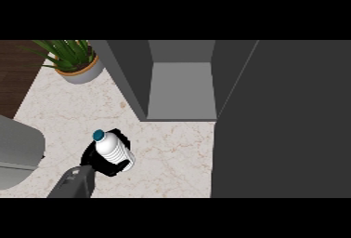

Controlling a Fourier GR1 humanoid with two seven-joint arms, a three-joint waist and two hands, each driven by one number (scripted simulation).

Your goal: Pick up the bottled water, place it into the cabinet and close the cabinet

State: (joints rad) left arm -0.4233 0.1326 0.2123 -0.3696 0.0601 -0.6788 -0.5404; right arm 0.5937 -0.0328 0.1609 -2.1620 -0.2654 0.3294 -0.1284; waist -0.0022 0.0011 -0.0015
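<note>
Head view, hand: the left hand [94,160] comes in from the lower left on its grey forearm, black fingers curled round the bottle, and that's a grasp.
Head view, bottle: the bottled water [113,151] sits in that hand over the marble counter [175,155], tilted so its teal cap [98,135] leans up and to the left. Whether its base is touching the counter or lifted off it, I cannot tell.
Head view, cabinet: the cabinet [179,90] is open, with its grey inside showing, up and to the right of the bottle and well apart from it.
Head view, door: the dark door [288,121] fills the right side, swung wide.
Head view, other hand: the right hand shows nowhere.
Head view, bystanders: a potted plant [77,65] is at the top left and a grey shape [17,148] at the left edge.
Step, my call: bottle gripped, carry to the opening not yet done.
Risk one: the cabinet's left wall stands nearest the bottle, so a flat, straight carry could clip the bottle against that edge.
Risk two: set down tilted like this, the bottle could topple inside.
Risk three: a bottle left too near the front could block the door from closing.
</note>
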